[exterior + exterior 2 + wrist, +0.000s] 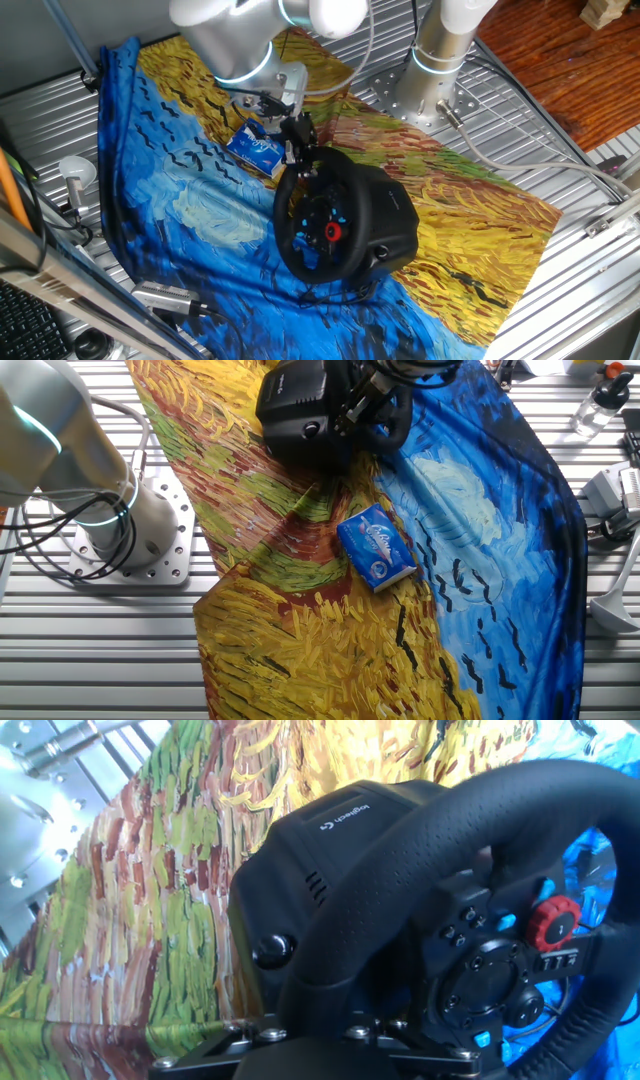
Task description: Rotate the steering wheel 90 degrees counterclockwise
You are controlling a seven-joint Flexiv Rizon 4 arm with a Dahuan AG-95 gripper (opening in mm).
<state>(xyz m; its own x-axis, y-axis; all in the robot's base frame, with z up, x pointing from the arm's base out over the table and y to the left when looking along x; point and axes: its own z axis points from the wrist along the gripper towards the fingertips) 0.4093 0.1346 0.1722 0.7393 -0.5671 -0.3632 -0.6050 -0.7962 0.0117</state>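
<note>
The black steering wheel [318, 222] stands on its bulky black base [392, 218] in the middle of the painted cloth. Its hub shows a red round button [333, 231] and small blue buttons. My gripper [299, 150] is at the upper left of the rim and is shut on it. In the hand view the rim [450, 830] runs down between my fingers at the bottom edge, with the red button [553, 923] to the right. In the other fixed view the wheel [392, 412] and my gripper [362, 402] are at the top.
A small blue-and-white box [255, 148] lies on the cloth just behind the wheel and also shows in the other fixed view [376, 547]. The arm's base [130, 525] is bolted to the slatted metal table. Cables and tools lie along the table edges.
</note>
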